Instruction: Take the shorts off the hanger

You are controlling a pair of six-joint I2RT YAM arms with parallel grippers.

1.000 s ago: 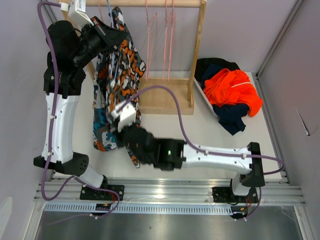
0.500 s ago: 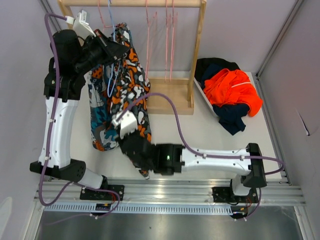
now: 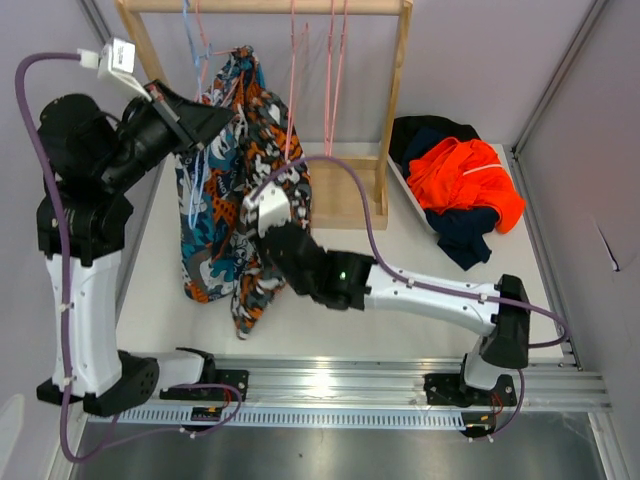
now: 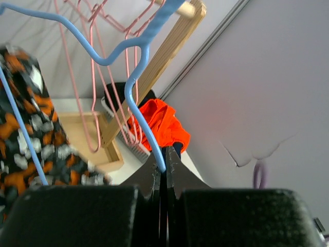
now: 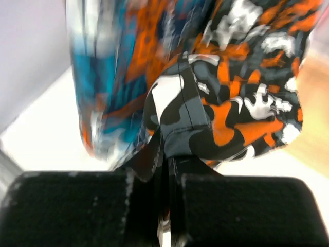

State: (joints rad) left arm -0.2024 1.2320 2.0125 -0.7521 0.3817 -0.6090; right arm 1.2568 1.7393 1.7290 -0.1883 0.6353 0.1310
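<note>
Right now your left end effector is pinched shut on the wire of the blue hanger. It grips the wire high on the hanger's arm, and the low loop of the wire hangs down below the fingers. Two pairs hang below and to the right of that end effector. One is the orange-grey-white camouflage shorts, and beside them on the left is the teal-orange-white graphic shorts.

Your right end effector is clamped narrowly on a fold of the camouflage shorts, low on the fabric. The graphic pair hangs just left of its fingers and is blurred in the wrist view.

Beyond both end effectors stands the wooden rack, with bare pink hangers on its rail. Well off to the right of your right end effector, the bright orange shorts lie heaped on the navy shorts and the black shorts, at the far side of the tabletop.
</note>
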